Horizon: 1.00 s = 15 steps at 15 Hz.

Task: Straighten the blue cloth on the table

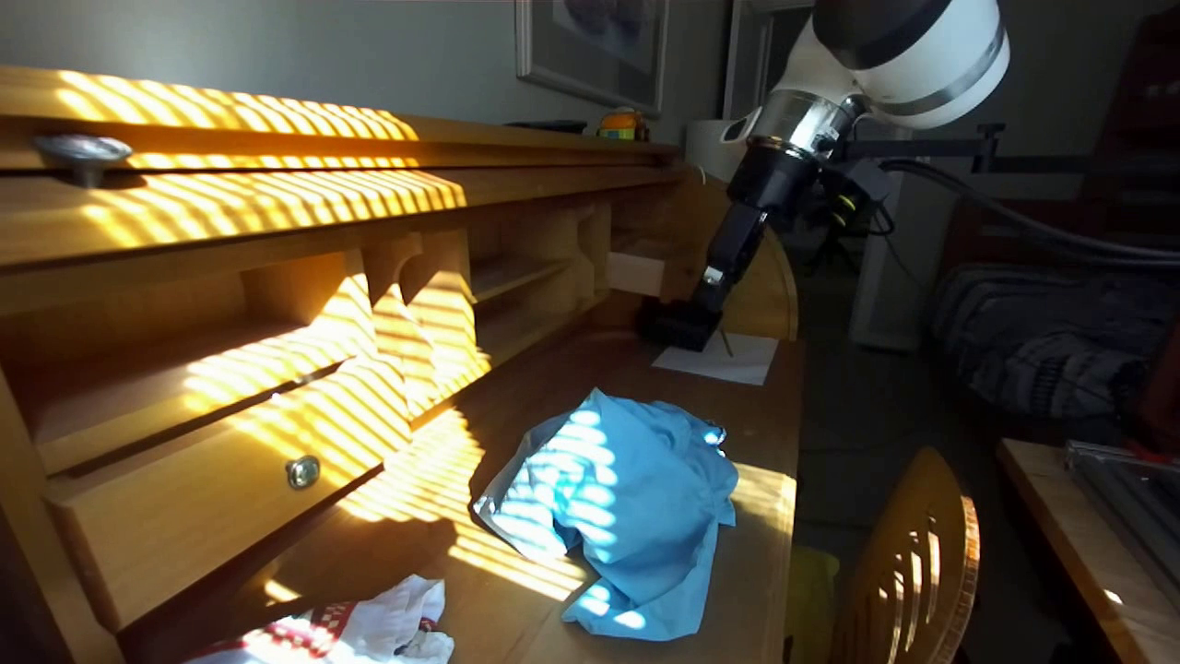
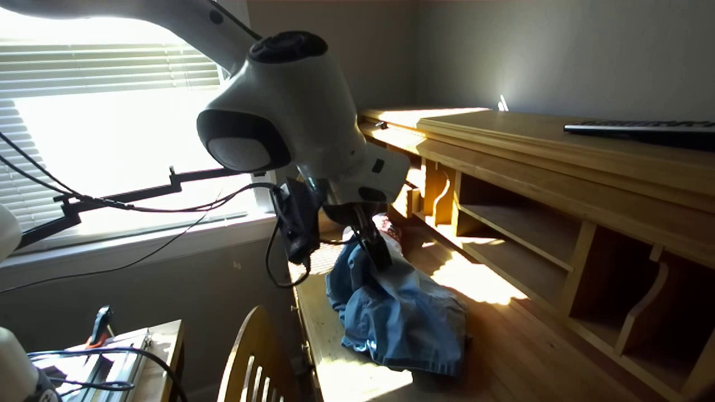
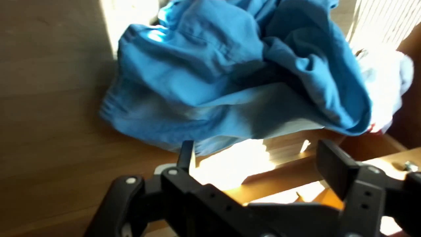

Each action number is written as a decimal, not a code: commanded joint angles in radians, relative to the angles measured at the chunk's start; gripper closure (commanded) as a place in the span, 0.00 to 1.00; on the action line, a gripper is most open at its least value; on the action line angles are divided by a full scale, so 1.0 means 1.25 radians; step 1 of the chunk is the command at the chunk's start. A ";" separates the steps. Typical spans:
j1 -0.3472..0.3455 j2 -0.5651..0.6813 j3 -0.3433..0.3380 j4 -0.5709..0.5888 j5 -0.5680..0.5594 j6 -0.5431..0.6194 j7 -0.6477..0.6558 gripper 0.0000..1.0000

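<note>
A wooden desk (image 1: 751, 595) fills the left and lower centre of an exterior view. Rumpled on it, the blue cloth (image 3: 210, 89) spans the wrist view's upper centre, apart from the released claw (image 3: 258, 159), whose jaws gape at lower centre.

In an exterior view the blue cloth (image 1: 645, 498) is sky blue, barred on its left with pale sunlit stripes, over the brown wood of the table (image 1: 535, 387); near left, a white cloth (image 1: 396, 618) carries a red patterned band. The drawer (image 1: 194, 507) on the left is honey-coloured with slanting yellow stripes and a silver knob (image 1: 302, 472), and the far sheet of paper (image 1: 749, 360) is white. The pincer (image 3: 256, 156) is black, the arm (image 1: 931, 74) white with black and silver parts.
</note>
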 commanded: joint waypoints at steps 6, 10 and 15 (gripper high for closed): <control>-0.001 0.074 -0.239 0.009 0.145 -0.032 0.025 0.00; 0.004 0.150 -0.233 0.028 0.242 -0.064 0.085 0.00; 0.001 0.246 -0.217 0.074 0.286 -0.140 0.118 0.00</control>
